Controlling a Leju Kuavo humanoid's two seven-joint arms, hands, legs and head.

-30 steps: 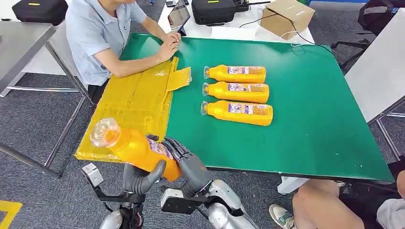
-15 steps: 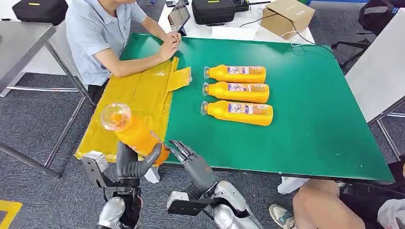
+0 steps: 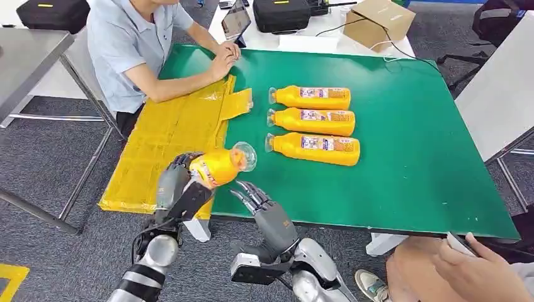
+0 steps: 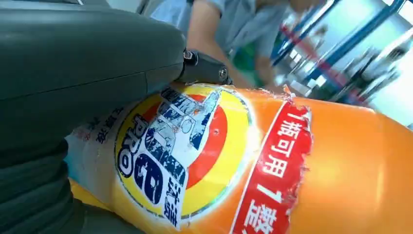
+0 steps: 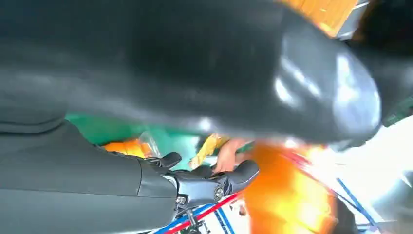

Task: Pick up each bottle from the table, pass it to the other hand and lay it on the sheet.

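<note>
My left hand (image 3: pixel 178 187) grips an orange bottle (image 3: pixel 221 165) above the near edge of the yellow sheet (image 3: pixel 170 138), the bottle lying sideways with its clear cap pointing right. Up close, the bottle's label (image 4: pixel 195 156) fills the left wrist view beside my left hand's grey thumb (image 4: pixel 83 63). My right hand (image 3: pixel 264 211) is open, fingers spread, just right of and below the bottle, apart from it. Three more orange bottles (image 3: pixel 313 123) lie side by side on the green table (image 3: pixel 415 163).
A person in a light blue shirt (image 3: pixel 129 47) sits at the far left corner, forearms resting on the table by the sheet. Another person's knee and hand (image 3: pixel 466 270) are at the lower right. A cardboard box (image 3: pixel 378 22) and black cases stand beyond the table.
My left hand has swung the bottle from upright and leaning left to lying sideways with the cap pointing right, and moved it lower, over the sheet's edge. My right hand has drawn slightly away.
</note>
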